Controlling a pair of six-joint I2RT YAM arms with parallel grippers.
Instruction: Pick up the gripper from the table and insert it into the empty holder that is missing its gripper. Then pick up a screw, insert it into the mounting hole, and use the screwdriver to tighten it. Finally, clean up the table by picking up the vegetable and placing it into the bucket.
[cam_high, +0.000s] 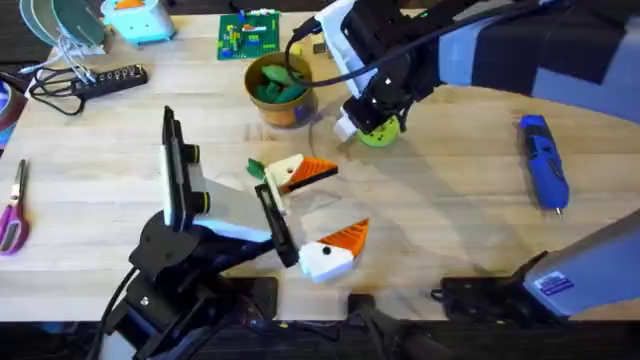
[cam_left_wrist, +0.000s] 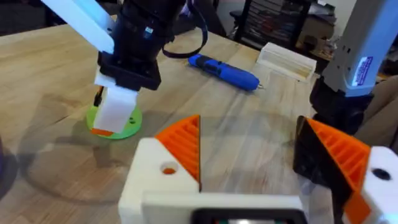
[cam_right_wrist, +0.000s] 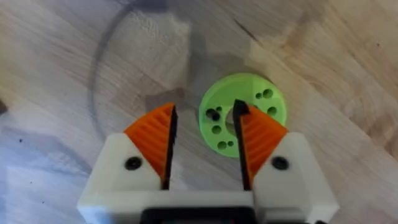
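My right gripper (cam_high: 362, 124) reaches in across the table (cam_high: 470, 215) and hangs open just over a lime-green disc with holes (cam_high: 381, 137). In the right wrist view that disc sits partly behind the right orange pad, with nothing held between the pads. My left gripper (cam_high: 320, 210) stands wide open near the table's middle, empty, as its wrist view (cam_left_wrist: 255, 155) confirms. The orange bucket (cam_high: 280, 100) behind it holds green pieces. A small dark green bit (cam_high: 255, 168), perhaps the vegetable, lies by the left gripper's far finger. The blue screwdriver (cam_high: 543, 160) (cam_left_wrist: 224, 70) lies at the right. The loose gripper piece is out of view, but a dark screw stands in a hole of the disc.
Pink-handled scissors (cam_high: 12, 205) lie at the left edge. A black power strip (cam_high: 100, 80), a green circuit board (cam_high: 250, 35) and a light blue box (cam_high: 140, 20) line the back. A white tray (cam_left_wrist: 289, 59) sits beyond the screwdriver.
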